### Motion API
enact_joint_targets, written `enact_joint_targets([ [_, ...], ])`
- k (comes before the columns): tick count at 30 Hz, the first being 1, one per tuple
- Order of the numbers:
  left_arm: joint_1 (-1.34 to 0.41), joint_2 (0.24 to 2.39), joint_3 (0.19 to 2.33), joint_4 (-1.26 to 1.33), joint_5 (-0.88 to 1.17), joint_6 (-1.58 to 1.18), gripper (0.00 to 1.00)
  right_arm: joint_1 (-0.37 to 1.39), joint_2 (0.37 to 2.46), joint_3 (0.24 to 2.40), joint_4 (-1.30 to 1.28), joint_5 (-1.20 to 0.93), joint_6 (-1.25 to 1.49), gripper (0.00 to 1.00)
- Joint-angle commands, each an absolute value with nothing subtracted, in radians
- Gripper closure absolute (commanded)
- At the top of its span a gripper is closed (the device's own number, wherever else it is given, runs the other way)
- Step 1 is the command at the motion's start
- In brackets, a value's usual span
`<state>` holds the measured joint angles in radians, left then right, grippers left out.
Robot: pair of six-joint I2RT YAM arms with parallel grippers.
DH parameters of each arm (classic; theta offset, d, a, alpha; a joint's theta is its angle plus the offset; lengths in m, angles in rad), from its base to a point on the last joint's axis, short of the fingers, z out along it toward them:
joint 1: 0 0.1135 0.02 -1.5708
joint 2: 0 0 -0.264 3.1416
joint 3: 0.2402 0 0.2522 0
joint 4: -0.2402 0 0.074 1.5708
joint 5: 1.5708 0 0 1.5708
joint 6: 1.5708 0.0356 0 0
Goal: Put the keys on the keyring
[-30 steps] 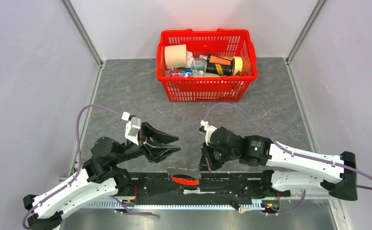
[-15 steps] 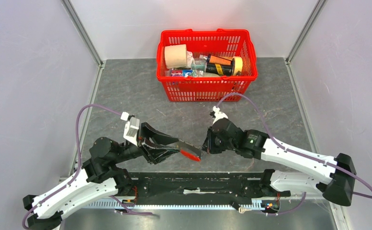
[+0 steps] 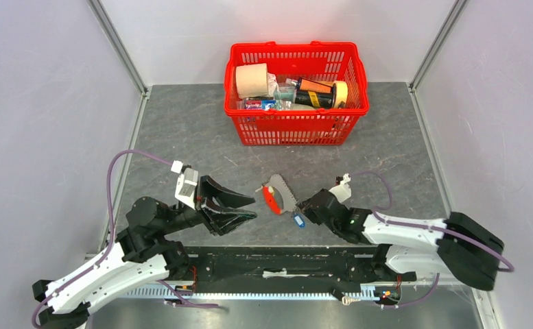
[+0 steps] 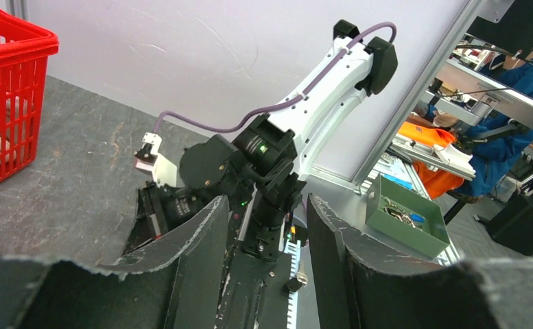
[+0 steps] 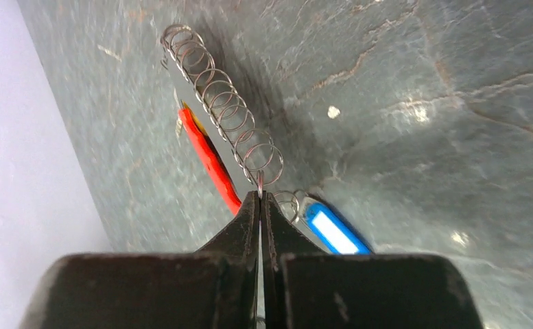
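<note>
The keyring is a red strap (image 3: 270, 199) with a silvery coiled cord (image 3: 283, 190) and a blue tag (image 3: 298, 220), at the table's middle. My right gripper (image 3: 302, 205) is shut on the small ring at the coil's near end. In the right wrist view my right gripper (image 5: 260, 197) pinches that ring, with the coil (image 5: 222, 110), strap (image 5: 208, 161) and blue tag (image 5: 332, 229) stretched ahead, close over the table. My left gripper (image 3: 254, 206) is open and empty, left of the strap; the left wrist view shows it (image 4: 269, 205) open too. A black-headed key (image 3: 347, 299) lies on the near rail, and it also shows in the left wrist view (image 4: 295, 281).
A red basket (image 3: 296, 130) with a tape roll, bottles and packets stands at the back centre. A green tray (image 4: 407, 216) with small metal items sits off the table beyond the right arm's base. The black base rail (image 3: 284, 264) runs along the near edge.
My right gripper has carried the keyring from the near rail, past the left fingertips, to the table's middle, and the arm has dropped low. My left gripper stayed open and barely moved.
</note>
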<state>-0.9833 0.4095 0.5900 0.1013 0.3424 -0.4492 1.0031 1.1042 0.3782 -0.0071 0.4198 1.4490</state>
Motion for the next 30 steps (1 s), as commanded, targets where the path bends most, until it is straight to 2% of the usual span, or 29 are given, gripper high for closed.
enact_joint_targets([
  [1,-0.981,0.400,0.623,0.106,0.338,-0.482,0.48,0.996,1.249,0.373,0.307,0.521,1.664,1.00],
  [10,-0.982,0.380,0.625,0.076,0.312,-0.484,0.48,0.950,1.591,0.499,0.584,0.380,1.708,1.00],
  [14,-0.981,0.376,0.632,0.050,0.304,-0.479,0.48,0.924,1.632,0.500,0.645,0.346,1.697,1.00],
  [17,-0.981,0.373,0.628,0.043,0.297,-0.469,0.48,0.912,1.604,0.489,0.627,0.347,1.663,0.88],
  [21,-0.980,0.389,0.630,0.046,0.296,-0.461,0.48,0.906,1.535,0.480,0.570,0.325,1.591,0.66],
  [25,-0.980,0.406,0.629,0.060,0.303,-0.457,0.48,0.902,1.445,0.474,0.463,0.309,1.542,0.51],
  [30,-0.982,0.423,0.633,0.072,0.307,-0.455,0.48,0.882,1.340,0.489,0.295,0.214,1.388,0.45],
])
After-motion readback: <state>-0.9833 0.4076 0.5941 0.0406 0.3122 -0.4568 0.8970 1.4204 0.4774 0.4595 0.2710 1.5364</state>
